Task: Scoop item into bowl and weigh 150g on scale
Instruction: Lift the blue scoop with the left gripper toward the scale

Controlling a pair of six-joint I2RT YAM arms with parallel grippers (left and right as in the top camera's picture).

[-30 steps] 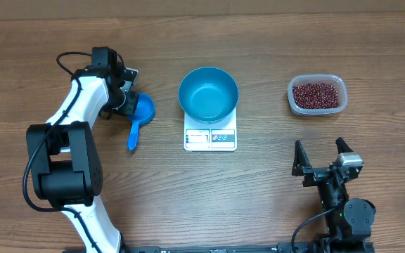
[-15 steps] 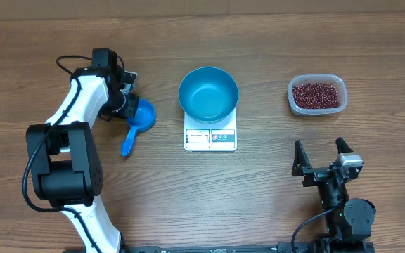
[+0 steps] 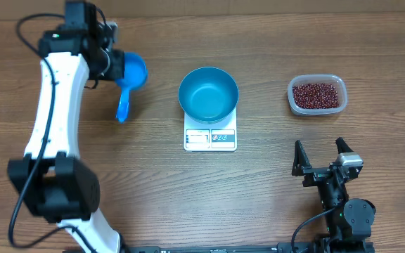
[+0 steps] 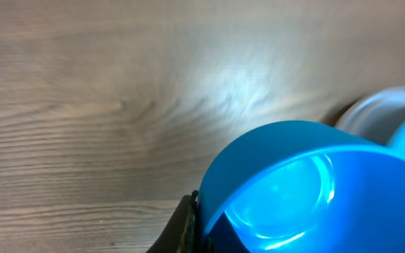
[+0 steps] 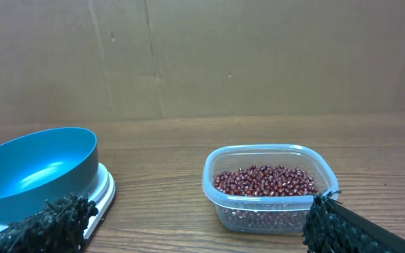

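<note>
Lifting now: your left gripper (image 3: 113, 66) is swinging the scoop (image 3: 133, 71) up and back from where it lay beside the bowl (image 3: 208, 93), jaws clamped on its cup rim, probably, since the wrist view shows blue plastic at the fingertips. Beans (image 3: 317, 94) are waiting in the tub (image 3: 291, 95) far right, uncollected. That bowl is sitting empty on the scale (image 3: 210, 139), ready for weighing. Your right gripper (image 3: 320, 150) is idling, jaws wide apart.

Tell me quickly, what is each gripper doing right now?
Left gripper: closed on the scoop.
Right gripper: open, holding nothing.
</note>
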